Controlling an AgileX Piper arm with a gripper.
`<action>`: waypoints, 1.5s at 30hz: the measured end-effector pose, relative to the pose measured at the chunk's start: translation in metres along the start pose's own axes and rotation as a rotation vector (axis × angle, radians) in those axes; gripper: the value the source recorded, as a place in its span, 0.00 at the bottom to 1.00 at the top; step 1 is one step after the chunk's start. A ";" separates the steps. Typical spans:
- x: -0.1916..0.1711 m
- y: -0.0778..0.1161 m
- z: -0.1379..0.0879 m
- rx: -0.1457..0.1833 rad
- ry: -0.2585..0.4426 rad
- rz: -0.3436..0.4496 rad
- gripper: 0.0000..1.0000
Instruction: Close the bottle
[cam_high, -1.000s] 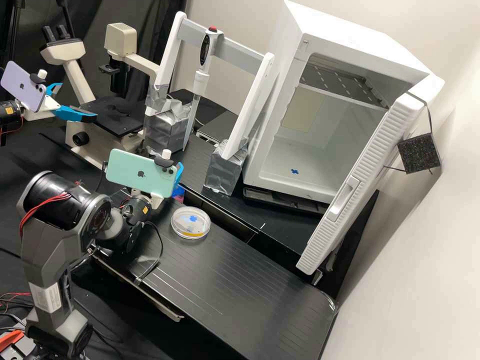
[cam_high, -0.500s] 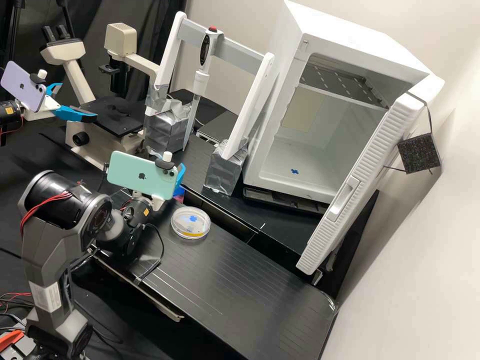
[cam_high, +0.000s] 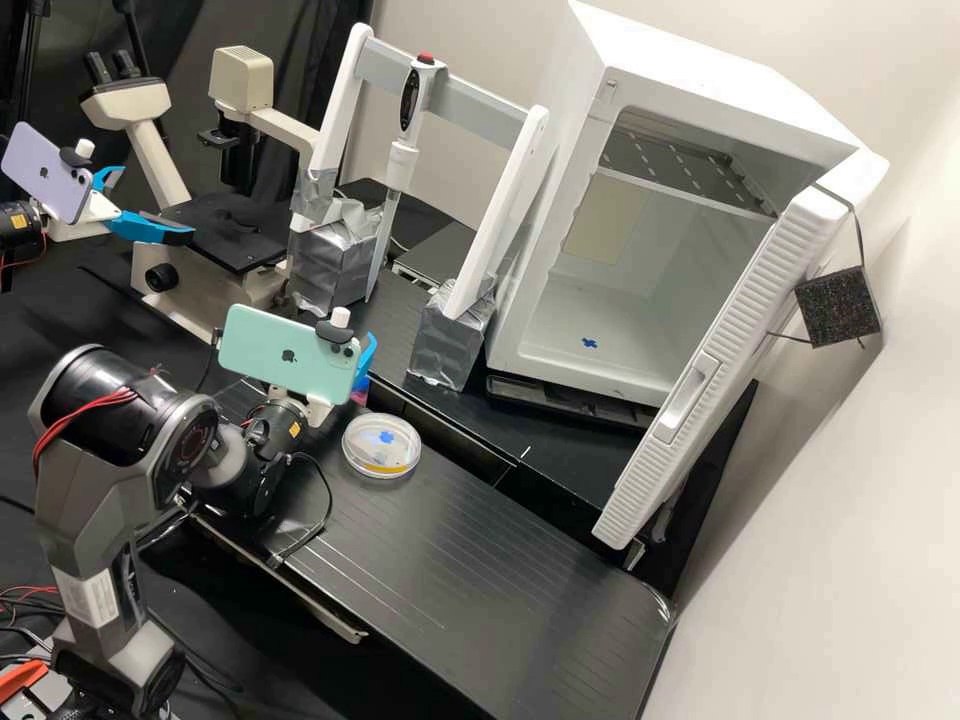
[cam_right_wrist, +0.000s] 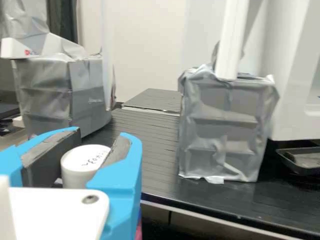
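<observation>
Pincer (cam_high: 363, 352): parted only about as far as the cap's width, its grey pads (cam_right_wrist: 116, 150) pinching the sides of the white cap (cam_right_wrist: 80, 165)
Bottle (cam_high: 358, 391): a magenta part visible below the pincer, just beyond the petri dish; how tightly the cap sits is hidden
Cap writing: dark marks on the flat top, partly covered by one pad
Petri dish (cam_high: 381, 447): on the near black surface (cam_high: 500, 570), with a blue mark and a yellow strip
Mint phone (cam_high: 288, 352): mounted above the wrist, a dark fruit-shaped logo on its back
Pipette (cam_high: 404, 125): upright in its white frame, farther back
Cabinet (cam_high: 690, 70): far right, door open
</observation>
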 end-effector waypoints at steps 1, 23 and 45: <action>0.000 0.000 0.000 0.000 -0.001 -0.001 0.00; 0.001 -0.009 -0.009 -0.001 0.027 -0.039 0.00; 0.009 0.001 -0.005 -0.022 -0.018 -0.024 0.00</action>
